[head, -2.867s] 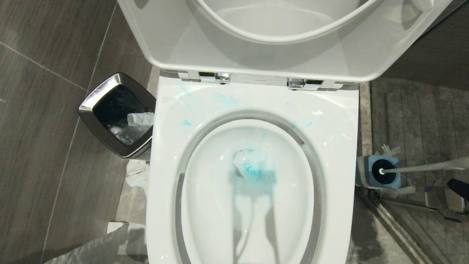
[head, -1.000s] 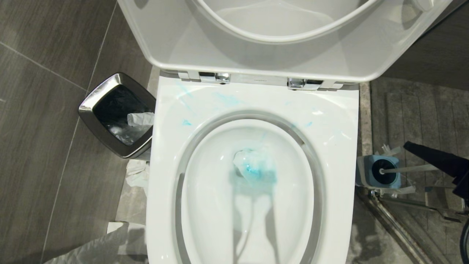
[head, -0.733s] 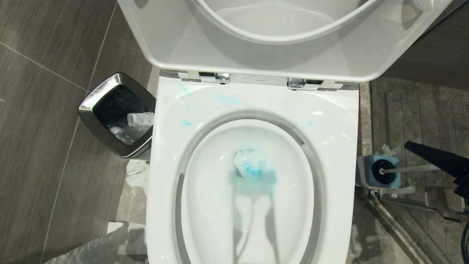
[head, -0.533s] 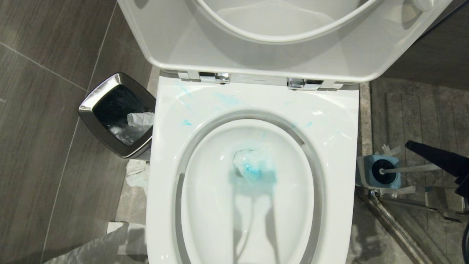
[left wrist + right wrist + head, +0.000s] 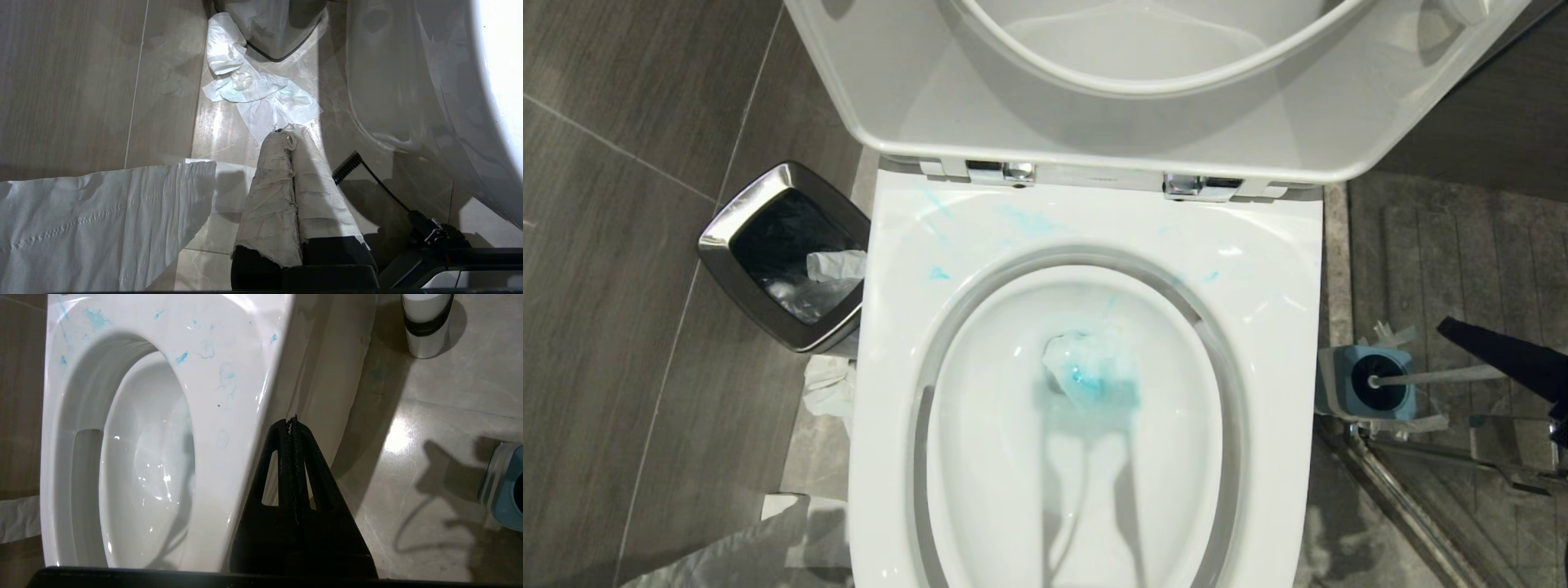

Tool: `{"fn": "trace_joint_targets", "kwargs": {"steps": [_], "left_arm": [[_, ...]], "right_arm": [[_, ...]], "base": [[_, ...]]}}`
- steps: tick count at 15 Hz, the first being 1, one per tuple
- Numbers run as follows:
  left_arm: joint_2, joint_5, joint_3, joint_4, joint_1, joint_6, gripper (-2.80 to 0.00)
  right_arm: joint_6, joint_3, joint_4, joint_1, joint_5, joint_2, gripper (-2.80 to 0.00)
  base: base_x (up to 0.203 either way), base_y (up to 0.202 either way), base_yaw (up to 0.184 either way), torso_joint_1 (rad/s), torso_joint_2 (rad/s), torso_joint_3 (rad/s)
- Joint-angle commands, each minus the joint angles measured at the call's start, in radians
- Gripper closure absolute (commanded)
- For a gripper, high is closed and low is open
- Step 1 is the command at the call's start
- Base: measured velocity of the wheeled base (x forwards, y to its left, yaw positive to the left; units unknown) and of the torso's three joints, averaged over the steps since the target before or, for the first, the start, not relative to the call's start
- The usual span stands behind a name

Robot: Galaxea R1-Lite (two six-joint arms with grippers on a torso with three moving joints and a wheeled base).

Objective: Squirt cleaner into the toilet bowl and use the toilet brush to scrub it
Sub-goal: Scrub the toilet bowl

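The white toilet bowl (image 5: 1094, 220) stands open with its lid and seat raised. Turquoise cleaner (image 5: 1086, 380) tints a patch at the bowl's bottom and smears the rim. To the right of the bowl, the toilet brush (image 5: 1437, 376) sits in its blue-and-grey holder (image 5: 1368, 382), with the handle leaning right. My right gripper (image 5: 1444, 324) hovers just above that handle, shut and holding nothing. In the right wrist view this gripper (image 5: 292, 419) is beside the bowl's outer wall (image 5: 241, 375). My left gripper (image 5: 286, 132), its fingers wrapped in white, is shut and empty, low by the floor.
A square steel bin (image 5: 784, 253) with a black liner stands left of the toilet. Crumpled tissue (image 5: 829, 388) and a paper sheet (image 5: 727, 555) lie on the floor. A steel shower-door bar (image 5: 1421, 506) runs along the lower right. A white cylinder (image 5: 427, 322) stands on the floor.
The right gripper came in from the right edge to above the brush handle. Over the last second its tip has slid slightly back to the right. Nothing else moved.
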Motion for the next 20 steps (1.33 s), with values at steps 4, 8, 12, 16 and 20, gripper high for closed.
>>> {"fn": "trace_joint_targets", "kwargs": {"steps": [4, 8, 12, 16, 20], "left_arm": [[0.0, 0.0, 0.008, -0.001, 0.0, 0.0, 0.0], [0.0, 0.0, 0.008, -0.001, 0.0, 0.0, 0.0], [0.0, 0.0, 0.008, -0.001, 0.0, 0.0, 0.0], [0.0, 0.0, 0.008, -0.001, 0.0, 0.0, 0.0], [0.0, 0.0, 0.008, -0.001, 0.0, 0.0, 0.0]], "right_arm": [[0.001, 0.004, -0.004, 0.0, 0.003, 0.003, 0.0], [0.001, 0.014, -0.004, 0.0, 0.001, -0.015, 0.0], [-0.011, 0.011, -0.004, 0.0, 0.004, -0.017, 0.0], [-0.012, 0.007, -0.004, 0.0, 0.007, -0.024, 0.0], [-0.012, 0.004, -0.004, 0.002, 0.009, -0.024, 0.0]], "base": [[0.0, 0.0, 0.0, 0.0, 0.0, 0.0], [0.0, 0.0, 0.0, 0.0, 0.0, 0.0], [0.0, 0.0, 0.0, 0.0, 0.0, 0.0], [0.0, 0.0, 0.0, 0.0, 0.0, 0.0], [0.0, 0.0, 0.0, 0.0, 0.0, 0.0]]}}
